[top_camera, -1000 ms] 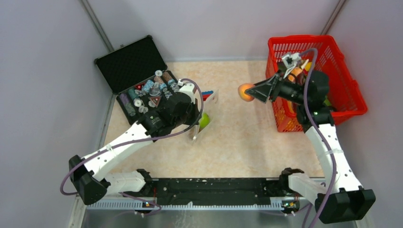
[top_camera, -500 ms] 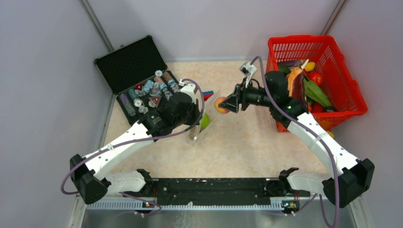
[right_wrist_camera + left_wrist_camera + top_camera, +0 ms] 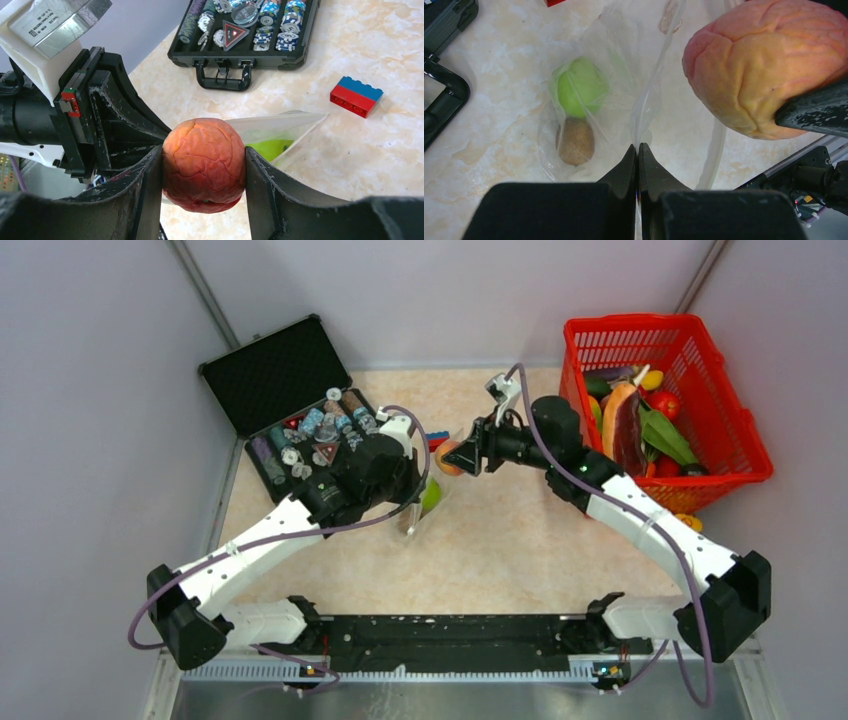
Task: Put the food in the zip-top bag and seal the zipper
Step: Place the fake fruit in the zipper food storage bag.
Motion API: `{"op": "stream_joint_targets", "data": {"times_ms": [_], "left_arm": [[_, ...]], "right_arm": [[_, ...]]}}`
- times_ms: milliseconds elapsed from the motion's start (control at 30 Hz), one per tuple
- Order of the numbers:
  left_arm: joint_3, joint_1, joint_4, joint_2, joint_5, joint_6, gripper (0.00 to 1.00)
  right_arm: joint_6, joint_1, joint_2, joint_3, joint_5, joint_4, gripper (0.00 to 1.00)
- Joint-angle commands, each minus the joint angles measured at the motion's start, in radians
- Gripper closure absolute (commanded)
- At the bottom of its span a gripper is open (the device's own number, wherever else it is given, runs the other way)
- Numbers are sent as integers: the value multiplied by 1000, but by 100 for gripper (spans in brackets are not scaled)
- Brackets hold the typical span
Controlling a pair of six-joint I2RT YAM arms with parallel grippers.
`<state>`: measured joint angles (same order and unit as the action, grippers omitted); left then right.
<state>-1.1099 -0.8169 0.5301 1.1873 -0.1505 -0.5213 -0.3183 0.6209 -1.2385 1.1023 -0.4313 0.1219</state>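
1. The right end effector (image 3: 202, 172) is gripping a round orange-red toy fruit (image 3: 204, 150) between its two fingers, which are standing partly spread around it.
2. The left end effector (image 3: 638, 150) is pressed together and is pinching one thin lip of the zip-top bag (image 3: 614, 75), holding that lip up from the counter (image 3: 520, 540).
3. The bag's mouth is lying directly ahead of the right end effector and a little lower. In the right wrist view its open edge is showing just behind the fruit.
4. In the left wrist view the fruit is hanging just beside the pinched lip, on the side of the mouth. I cannot tell if it is touching the plastic.
5. A green round fruit (image 3: 578, 93) and a small brown one (image 3: 575, 141) are lying inside the bag, at its bottom.
6. The right arm is the nearer one for the drop. I judge that it needs to go a little forward and down, and then release.
7. The counter is flat and marbled. A red-and-blue brick (image 3: 356, 96) is lying near the bag and the black case (image 3: 245, 35) further behind, so the room is rather narrow on that side.
8. More food is waiting in the red basket (image 3: 720, 350), well apart to the right.
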Motion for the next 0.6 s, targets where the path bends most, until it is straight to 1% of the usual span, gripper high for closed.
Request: {"op": "stream_joint_targets", "data": {"times_ms": [0,200,333,367,467,500,567], "left_arm": [[-24,4,-45,-9,-16,9,100],[-40,3,-40,-20,-11,6,100],[-40,3,-45,-32,-40,1,100],[-40,3,-45,-34,-44,0,100],[-40,4,-42,-42,-53,-5,100],[-40,4,-42,-45,-55,-6,100],[-43,4,-44,-51,-57,-6,100]], "right_arm": [[3,29,-16,32,-9,-54,84],[64,42,-82,86,52,101,78],[77,43,-75,86,74,108,70],[81,43,-70,88,76,110,66],[88,43,-50,76,85,100,50],[87,43,-41,67,89,91,47],[83,43,-30,57,86,76,44]]}}
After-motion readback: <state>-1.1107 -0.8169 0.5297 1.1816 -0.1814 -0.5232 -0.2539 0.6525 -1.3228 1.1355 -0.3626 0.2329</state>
